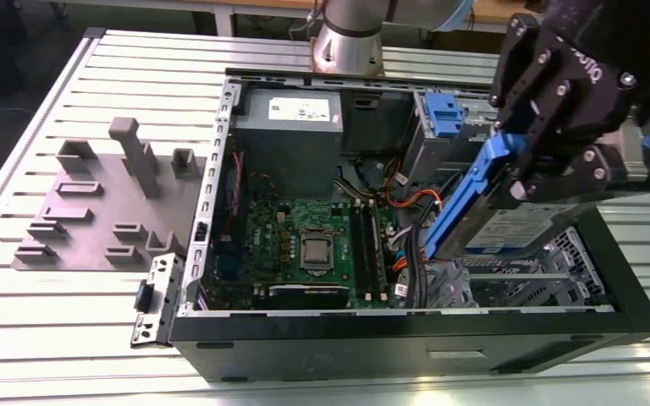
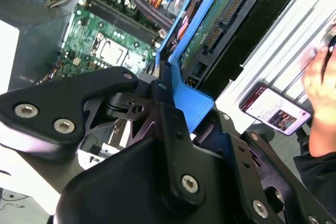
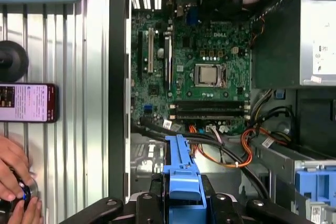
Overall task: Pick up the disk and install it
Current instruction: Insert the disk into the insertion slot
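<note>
the disk (image 1: 506, 227), a flat silver drive in a blue plastic frame, is held tilted by the black gripper (image 1: 551, 169), fingers closed on it, over the black computer case (image 1: 415, 326); orange cables (image 1: 411, 200) could be snagged by a skewed descent.

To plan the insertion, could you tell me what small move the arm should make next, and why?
Probably lower the disk a little toward the metal cage. The tool grips it tilted above the open computer case, with the cage below its lower end, so it does not look seated yet.
</note>
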`<state>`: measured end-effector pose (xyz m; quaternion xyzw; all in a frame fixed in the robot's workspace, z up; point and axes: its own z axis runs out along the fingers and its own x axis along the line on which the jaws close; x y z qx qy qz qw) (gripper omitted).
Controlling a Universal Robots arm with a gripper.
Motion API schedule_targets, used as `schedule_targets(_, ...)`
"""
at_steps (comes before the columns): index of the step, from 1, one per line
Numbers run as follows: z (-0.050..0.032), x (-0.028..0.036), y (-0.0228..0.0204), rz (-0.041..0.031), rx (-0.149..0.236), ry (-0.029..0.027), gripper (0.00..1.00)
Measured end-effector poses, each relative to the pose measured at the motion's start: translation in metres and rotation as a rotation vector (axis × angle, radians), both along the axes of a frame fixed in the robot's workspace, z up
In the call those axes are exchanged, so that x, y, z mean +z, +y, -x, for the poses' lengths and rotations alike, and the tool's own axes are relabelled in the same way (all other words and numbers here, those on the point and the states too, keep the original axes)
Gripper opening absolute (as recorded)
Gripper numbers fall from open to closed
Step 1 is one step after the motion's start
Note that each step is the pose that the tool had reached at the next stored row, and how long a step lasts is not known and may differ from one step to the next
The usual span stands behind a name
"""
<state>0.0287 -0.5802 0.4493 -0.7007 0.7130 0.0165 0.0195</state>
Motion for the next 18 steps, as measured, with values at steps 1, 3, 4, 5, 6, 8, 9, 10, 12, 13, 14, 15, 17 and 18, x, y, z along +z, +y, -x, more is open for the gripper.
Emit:
schedule_targets(1,-0.004,0.0,-0.0001,0.0001,0.0,0.0011,0.37)
schedule_targets(3,-0.0122,-0.0003,-0.0003,0.0,0.0,0.0032,0.37)
schedule_targets(4,-0.0161,-0.0005,-0.0004,-0.0001,0.0,0.0043,0.37)
schedule_targets(5,-0.0194,-0.0007,-0.0004,-0.0002,0.0,0.0048,0.37)
schedule_targets(6,-0.0222,-0.0009,-0.0004,-0.0002,0.0,0.0051,0.37)
schedule_targets(8,-0.0278,-0.0014,-0.0005,0.0,0.0,0.0056,0.37)
schedule_targets(9,-0.0305,-0.0017,-0.0004,0.0,0.0,0.0057,0.37)
schedule_targets(10,-0.0331,-0.0021,-0.0005,0.0001,0.0,0.0058,0.37)
schedule_targets(12,-0.0377,-0.003,-0.0005,0.0001,0.0,0.0057,0.37)
schedule_targets(13,-0.0397,-0.0035,-0.0004,0.0,0.0,0.0057,0.37)
schedule_targets(14,-0.0413,-0.0041,-0.0004,-0.0001,0.0,0.0057,0.37)
schedule_targets(15,-0.0426,-0.0046,-0.0004,0.0001,0.0,0.0057,0.37)
schedule_targets(17,-0.0436,-0.0062,-0.0004,0.0001,0.0,0.0057,0.37)
schedule_targets(18,-0.0436,-0.0073,-0.0005,0.0001,0.0,0.0057,0.37)
